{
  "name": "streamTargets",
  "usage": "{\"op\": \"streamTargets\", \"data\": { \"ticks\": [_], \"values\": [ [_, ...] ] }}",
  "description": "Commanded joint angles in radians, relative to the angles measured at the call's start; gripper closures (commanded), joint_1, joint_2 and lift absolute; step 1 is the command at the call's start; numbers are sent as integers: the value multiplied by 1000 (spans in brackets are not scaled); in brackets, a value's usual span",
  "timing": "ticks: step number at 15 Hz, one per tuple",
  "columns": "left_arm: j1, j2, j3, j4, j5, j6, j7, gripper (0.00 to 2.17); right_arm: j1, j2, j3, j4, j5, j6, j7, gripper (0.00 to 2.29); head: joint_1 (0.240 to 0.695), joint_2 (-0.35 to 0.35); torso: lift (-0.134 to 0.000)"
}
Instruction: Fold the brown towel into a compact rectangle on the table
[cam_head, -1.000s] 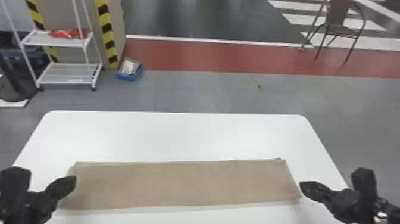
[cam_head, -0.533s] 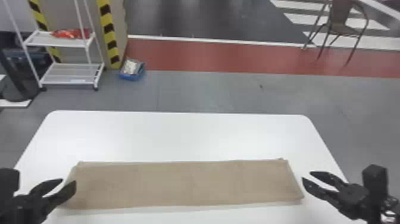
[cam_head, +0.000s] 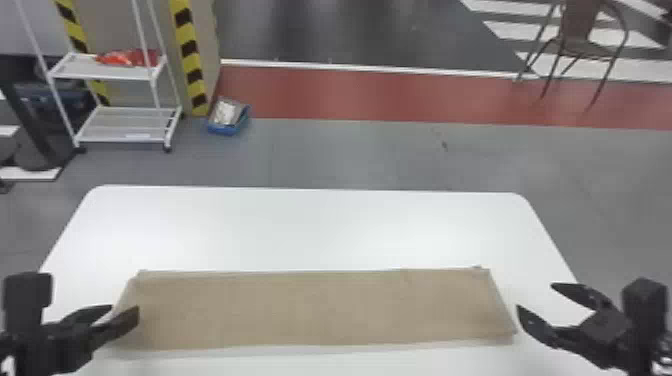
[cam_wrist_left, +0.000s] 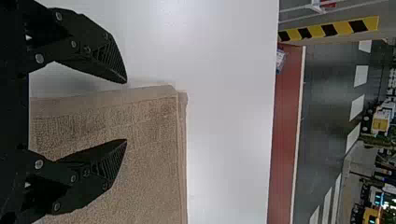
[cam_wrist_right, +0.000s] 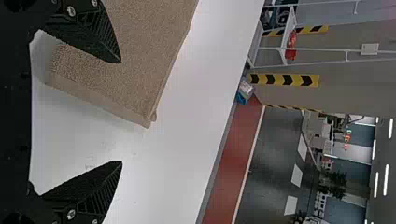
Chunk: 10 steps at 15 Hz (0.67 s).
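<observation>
Because the brown towel (cam_head: 320, 307) is lying in a long flat strip on the white table (cam_head: 320, 225), long axis side to side, each short end basically faces a gripper. Left gripper (cam_head: 124, 309) looks nearer, over its end, and right gripper (cam_head: 535, 296) is just off the other. Both are spread wide, holding nothing. I'd guess an end-over fold's next.

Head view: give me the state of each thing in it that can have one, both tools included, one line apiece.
Brown towel: folded into a long flat strip, not yet a compact rectangle.
Left tool: open, at the towel's left end.
Right tool: open, at the towel's right end.
White rack: upright, loaded with a red item.
Blue box: on the floor, holding something whitish.
Chair: upright.
</observation>
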Motion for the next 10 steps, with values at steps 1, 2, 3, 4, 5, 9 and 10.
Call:
{"op": "streamTargets", "data": {
  "ticks": [1, 2, 3, 4, 5, 9, 10],
  "values": [
    [-53, 4, -13, 47, -7, 50, -1, 610, 0, -2, -2, 12, 0, -25, -2, 87, 695, -115, 0],
    [-65, 6, -19, 48, -16, 87, -1, 623, 0, -5, -6, 18, -2, -34, -3, 87, 695, -113, 0],
    [-71, 6, -20, 50, -27, 106, -1, 701, 0, -8, -9, 24, -3, -44, -3, 87, 695, -112, 0],
    [-76, 7, -20, 48, -31, 130, -3, 701, 0, -11, -12, 30, -11, -53, -3, 87, 695, -115, 0],
    [-79, 7, -24, 48, -40, 158, -4, 701, 0, -15, -14, 35, -15, -62, -2, 87, 695, -118, 0],
    [-91, 12, -48, 47, -66, 222, -6, 792, -3, -20, -8, 56, -20, -90, -7, 87, 695, -126, 0],
    [-96, 12, -60, 48, -77, 225, -3, 1028, -6, -20, -6, 61, -20, -90, -7, 87, 695, -127, 0]
  ]
}}
